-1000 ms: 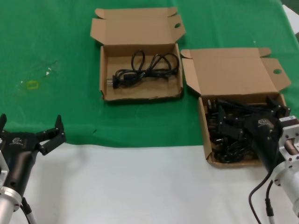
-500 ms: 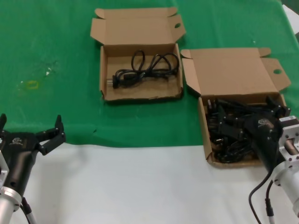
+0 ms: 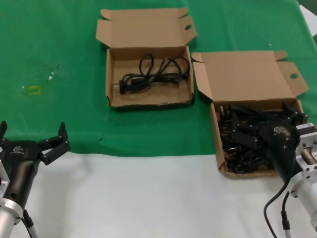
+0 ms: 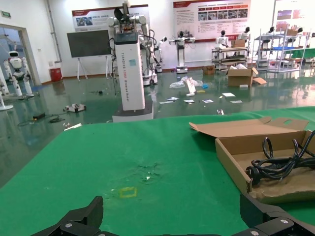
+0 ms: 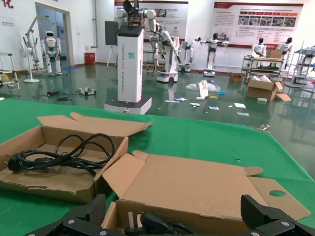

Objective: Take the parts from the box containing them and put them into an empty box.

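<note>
At lower right, my right gripper (image 3: 257,130) hung jaws apart over the full box's (image 3: 247,79) cables (image 3: 242,141); left gripper (image 3: 34,136) idled, jaws apart.

Over this last second almost nothing has changed. My right gripper (image 3: 247,130), down in the box of cables (image 3: 257,141), has stayed where it was; the black cables (image 3: 237,148) under it have barely shifted. My fingers have not moved.

Robotics lab hall, humanoid robots (image 4: 14,69) on stands, wall posters (image 5: 256,22), polished floor
</note>
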Robot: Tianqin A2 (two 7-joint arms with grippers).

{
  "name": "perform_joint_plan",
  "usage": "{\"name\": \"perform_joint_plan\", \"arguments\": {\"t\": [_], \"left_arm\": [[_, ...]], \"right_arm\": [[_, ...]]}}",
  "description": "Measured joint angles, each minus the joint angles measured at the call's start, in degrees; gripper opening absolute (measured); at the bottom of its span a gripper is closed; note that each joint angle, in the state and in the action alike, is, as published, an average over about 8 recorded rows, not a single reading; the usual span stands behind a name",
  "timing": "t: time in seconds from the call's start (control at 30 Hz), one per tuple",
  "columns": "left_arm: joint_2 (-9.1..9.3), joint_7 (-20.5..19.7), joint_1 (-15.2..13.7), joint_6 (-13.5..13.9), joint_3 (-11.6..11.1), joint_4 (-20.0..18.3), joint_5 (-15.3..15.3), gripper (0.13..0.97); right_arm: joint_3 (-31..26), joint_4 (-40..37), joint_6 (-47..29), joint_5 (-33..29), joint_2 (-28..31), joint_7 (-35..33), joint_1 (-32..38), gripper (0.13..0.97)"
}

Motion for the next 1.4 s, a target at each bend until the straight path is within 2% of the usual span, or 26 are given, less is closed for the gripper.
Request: {"name": "perform_joint_plan", "arguments": {"t": [1.4], "left_arm": [[0.00, 0.0, 0.0, 0.0, 0.0, 0.0, 0.0, 0.966]], "right_arm": [[0.0, 0.0, 0.0, 0.0, 0.0, 0.0, 0.0, 0.966]]}}
